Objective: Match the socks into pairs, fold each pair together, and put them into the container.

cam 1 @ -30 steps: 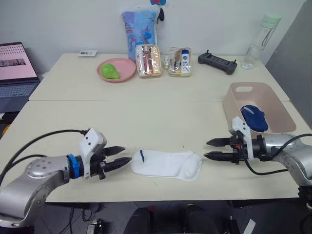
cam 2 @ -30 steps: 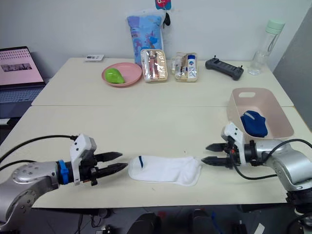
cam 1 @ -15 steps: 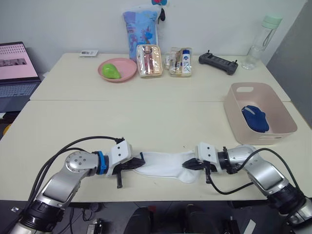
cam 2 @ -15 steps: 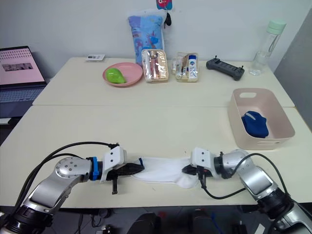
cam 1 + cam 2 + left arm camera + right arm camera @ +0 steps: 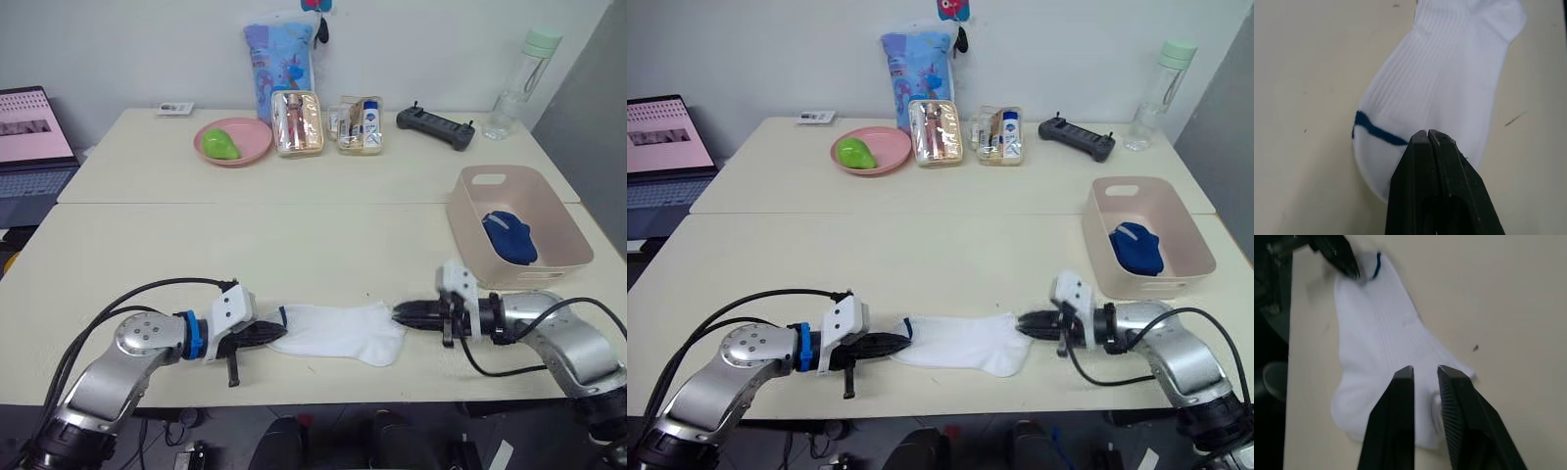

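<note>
step: folding stacked white ankle socks [image 5: 338,332] | my left gripper [image 5: 1428,135] clenched on toe, right gripper [image 5: 1425,374] slightly parted at cuff | next: I grip cuff, fold over, then pale pink plastic tub [image 5: 563,257]

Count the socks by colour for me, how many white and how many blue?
White soft ankle socks on the table: 1 visible, possibly two stacked
Dark blue sock bundle in the pale pink plastic tub: 1 bundle, count unclear
Total: 2 visible items
</note>
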Controlling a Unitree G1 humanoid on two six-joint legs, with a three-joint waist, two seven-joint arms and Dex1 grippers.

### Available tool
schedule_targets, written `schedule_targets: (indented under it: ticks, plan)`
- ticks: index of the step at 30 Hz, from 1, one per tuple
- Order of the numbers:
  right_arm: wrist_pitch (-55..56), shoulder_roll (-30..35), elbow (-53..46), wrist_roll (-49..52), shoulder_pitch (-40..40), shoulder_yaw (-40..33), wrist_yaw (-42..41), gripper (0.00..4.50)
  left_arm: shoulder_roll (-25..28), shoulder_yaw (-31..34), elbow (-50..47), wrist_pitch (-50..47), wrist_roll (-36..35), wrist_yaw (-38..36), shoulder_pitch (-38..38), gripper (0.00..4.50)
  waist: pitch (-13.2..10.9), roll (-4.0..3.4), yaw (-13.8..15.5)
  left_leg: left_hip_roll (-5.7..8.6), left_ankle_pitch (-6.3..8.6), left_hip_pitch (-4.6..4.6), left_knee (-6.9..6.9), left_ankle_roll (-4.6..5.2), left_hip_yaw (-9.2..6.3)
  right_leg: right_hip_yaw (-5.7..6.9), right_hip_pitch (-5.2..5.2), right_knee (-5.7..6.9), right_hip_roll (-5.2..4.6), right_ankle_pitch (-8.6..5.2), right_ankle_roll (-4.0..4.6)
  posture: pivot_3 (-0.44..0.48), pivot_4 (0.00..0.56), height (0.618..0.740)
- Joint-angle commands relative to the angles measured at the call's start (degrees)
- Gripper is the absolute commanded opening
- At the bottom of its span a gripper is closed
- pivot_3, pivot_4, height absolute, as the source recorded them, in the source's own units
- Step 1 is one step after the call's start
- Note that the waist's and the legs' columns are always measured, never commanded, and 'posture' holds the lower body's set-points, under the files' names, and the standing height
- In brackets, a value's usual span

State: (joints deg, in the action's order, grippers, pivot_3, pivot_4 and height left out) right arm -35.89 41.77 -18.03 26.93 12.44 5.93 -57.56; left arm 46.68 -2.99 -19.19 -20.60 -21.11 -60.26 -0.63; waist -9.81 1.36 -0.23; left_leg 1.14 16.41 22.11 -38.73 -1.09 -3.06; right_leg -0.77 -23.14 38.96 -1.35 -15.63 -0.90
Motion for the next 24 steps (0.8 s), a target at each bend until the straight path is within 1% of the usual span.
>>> schedule_targets:
  ticks: [1,2,3,5,7,9,10,12,13,14,16,21,22,24]
  plan:
    - [-1.98,0.36,-1.18,-3.05,-1.34,0.30,4.68,1.96,1.00,4.13,-5.84,-1.93,-2.95,1.07,1.25,0.00,0.01,0.01,0.02,0.00,0.00,0.00,0.00,0.00,0.00,0.00,0.01,-0.02,0.00,0.00,0.00,0.000,0.150,0.740]
    - [-2.38,0.42,-1.14,-3.43,-1.59,0.81,5.00,2.36,1.13,4.40,-6.47,-2.38,-3.09,1.27,1.56,0.00,0.00,0.01,0.01,0.03,0.00,0.01,0.00,0.00,0.02,-0.02,0.01,-0.02,-0.01,0.00,0.00,0.000,0.150,0.740]
    - [-3.84,0.57,-1.47,-3.27,-1.95,1.99,4.73,2.66,1.56,4.73,-7.15,-2.50,-3.04,1.12,2.55,0.00,0.00,0.01,0.02,0.03,0.00,0.00,0.00,0.00,0.03,-0.03,0.00,-0.02,-0.01,0.00,0.00,0.000,0.150,0.740]
    - [-7.60,0.23,-1.72,-2.70,-2.05,3.62,5.11,3.47,2.14,5.50,-7.85,-2.54,-3.11,0.81,4.00,0.00,0.00,0.00,-0.01,0.03,0.00,0.00,0.01,0.00,0.03,-0.03,-0.01,-0.01,0.00,0.00,0.00,0.000,0.150,0.740]
    - [-8.20,0.30,-1.83,-3.28,-1.99,4.59,5.49,4.18,2.37,5.95,-8.11,-2.59,-3.27,0.75,4.58,0.00,0.00,-0.01,-0.09,0.03,0.00,-0.02,0.01,0.00,0.04,-0.04,-0.02,0.00,0.00,0.00,0.00,0.000,0.150,0.740]
    - [-8.86,-0.63,-2.15,-3.76,-1.82,5.63,6.54,4.18,2.34,6.40,-7.91,-2.61,-3.20,1.09,4.60,0.00,0.03,0.03,-0.10,0.01,0.00,-0.04,0.02,0.00,0.03,-0.02,0.01,0.00,0.02,0.00,0.00,0.000,0.150,0.740]
    - [-9.49,-1.31,-2.61,-3.23,-1.72,6.03,6.70,4.08,2.08,6.47,-7.81,-2.51,-3.14,1.38,4.38,0.00,0.03,0.04,-0.11,0.00,0.00,-0.05,0.02,0.00,0.03,0.00,0.02,0.00,0.02,0.00,0.00,0.000,0.150,0.740]
    - [-10.81,-2.39,-3.81,-1.43,-1.64,6.22,6.41,3.55,1.47,6.31,-7.96,-2.32,-3.15,1.85,3.92,0.00,0.03,0.04,-0.12,0.00,0.00,-0.07,0.02,0.00,0.04,-0.01,0.03,0.00,0.03,-0.01,0.00,0.000,0.150,0.740]
    - [-11.62,-2.88,-4.22,-0.82,-1.56,5.92,6.65,3.13,1.23,6.17,-8.15,-2.28,-3.24,1.99,3.80,0.00,0.03,0.04,-0.12,0.00,0.00,-0.07,0.02,0.00,0.04,-0.01,0.03,0.00,0.04,-0.01,0.00,0.000,0.150,0.740]
    - [-12.31,-3.02,-4.44,-0.48,-1.41,5.76,6.62,2.83,1.07,6.03,-8.32,-2.22,-3.28,2.11,3.68,0.00,0.03,0.04,-0.12,0.00,0.00,-0.07,0.02,0.00,0.04,-0.01,0.02,0.00,0.04,-0.01,0.00,0.000,0.150,0.740]
    - [-13.44,-2.94,-4.40,0.17,-0.68,5.65,5.93,2.08,0.81,5.71,-8.34,-2.07,-3.17,2.49,3.17,0.00,0.03,0.04,-0.10,0.00,0.00,-0.05,0.03,0.00,0.03,-0.01,0.02,0.00,0.04,-0.01,0.00,0.000,0.150,0.740]
    - [-14.50,-1.97,-2.82,0.94,0.62,5.21,4.52,0.26,0.42,5.24,-8.59,-1.92,-2.98,2.87,2.80,0.00,0.02,0.02,-0.09,0.00,0.00,-0.05,0.03,0.00,0.04,-0.02,0.01,-0.01,0.04,-0.01,0.00,0.000,0.150,0.740]
    - [-14.65,-1.55,-1.98,1.17,1.28,4.85,3.80,0.05,0.25,5.08,-8.79,-2.10,-3.13,2.92,2.56,0.00,0.02,0.02,-0.09,0.00,0.00,-0.05,0.03,0.00,0.04,-0.02,0.01,-0.01,0.04,-0.01,0.00,0.000,0.150,0.740]
    - [-13.77,0.45,0.94,1.11,3.86,4.35,0.69,0.05,-0.64,4.45,-9.38,-3.35,-4.20,3.27,1.46,0.00,0.01,0.02,-0.08,0.01,0.00,-0.05,0.03,0.00,0.05,-0.03,0.01,-0.01,0.04,-0.01,0.00,0.000,0.150,0.740]
